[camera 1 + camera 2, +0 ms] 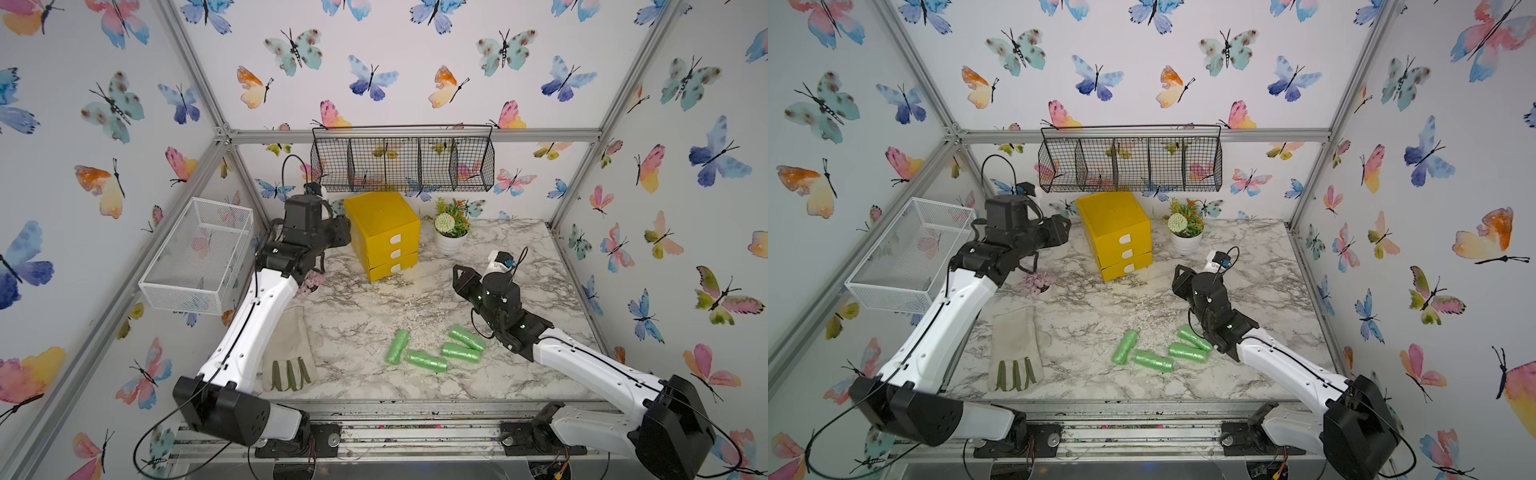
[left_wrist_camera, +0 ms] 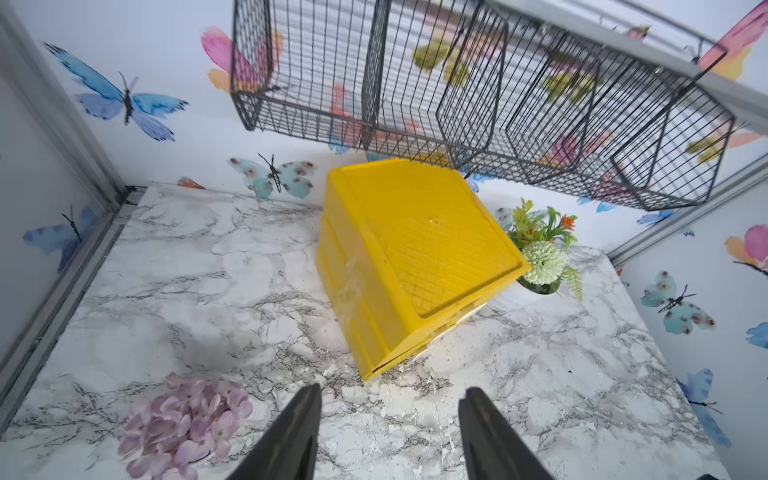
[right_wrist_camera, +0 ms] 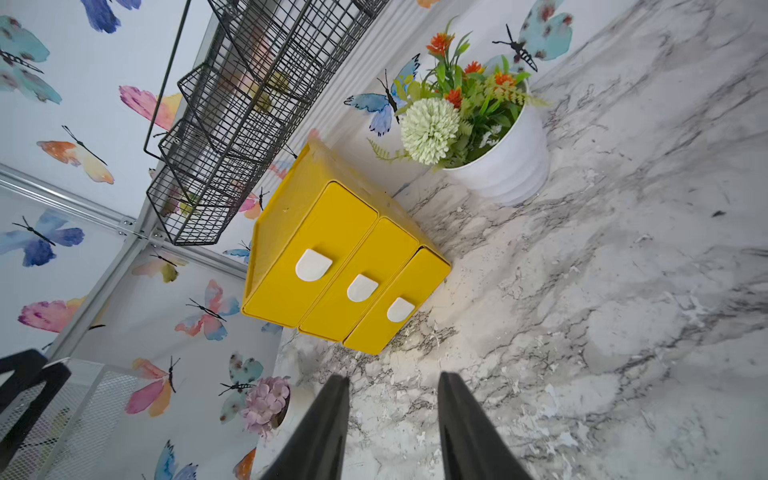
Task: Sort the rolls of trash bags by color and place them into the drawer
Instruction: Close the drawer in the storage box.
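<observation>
Several bright green rolls of trash bags [image 1: 426, 360] [image 1: 1152, 360] lie loose on the marble table, near its front middle. The yellow drawer chest [image 1: 382, 232] [image 2: 415, 257] [image 3: 345, 266] stands at the back; its lowest drawer [image 3: 399, 299] sits slightly out. My left gripper [image 2: 390, 399] hovers left of the chest, open and empty, beside the pink flower cluster [image 2: 183, 424]. My right gripper [image 3: 392, 380] [image 1: 458, 274] hangs open and empty to the right of the chest's front, facing the white handles [image 3: 360, 286]. The green rolls lie just in front of the right arm.
A white mesh basket [image 1: 199, 253] hangs on the left wall. A black wire basket [image 1: 403, 162] hangs on the back wall above the chest. A potted plant [image 1: 451, 232] stands right of the chest. A work glove [image 1: 286, 353] lies at the front left.
</observation>
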`<state>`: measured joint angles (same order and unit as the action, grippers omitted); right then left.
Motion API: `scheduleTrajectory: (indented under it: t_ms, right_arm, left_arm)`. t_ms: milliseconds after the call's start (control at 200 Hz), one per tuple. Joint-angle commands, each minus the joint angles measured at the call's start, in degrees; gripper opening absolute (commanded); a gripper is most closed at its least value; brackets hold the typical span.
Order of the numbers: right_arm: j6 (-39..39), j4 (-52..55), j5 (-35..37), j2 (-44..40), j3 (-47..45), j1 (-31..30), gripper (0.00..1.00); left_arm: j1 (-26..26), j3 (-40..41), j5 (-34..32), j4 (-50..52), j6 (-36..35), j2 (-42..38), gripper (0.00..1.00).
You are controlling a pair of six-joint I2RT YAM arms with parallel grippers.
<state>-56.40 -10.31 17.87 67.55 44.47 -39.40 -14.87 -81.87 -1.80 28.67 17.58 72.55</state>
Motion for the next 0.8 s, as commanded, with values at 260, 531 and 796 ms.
scheduleTrajectory:
  t_ms: [260,531,796]
  right_arm:
    - [-18.6,11.5,-8.3,10.6,8.2,0.3,0.43]
    - [-28.9,11.9,-14.3,27.6,20.3,0.2,0.46]
    - [-36.1,13.6,-17.0,40.4,32.0,0.2,0.49]
  left_arm:
    - [7.1,23.5,-2.1,-8.5,4.5,-13.5,0.59]
    - [9.1,31.3,-2.1,-12.0,5.4,-15.5,0.61]
    - [12.3,34.1,-0.3,-12.7,5.4,-17.8,0.62]
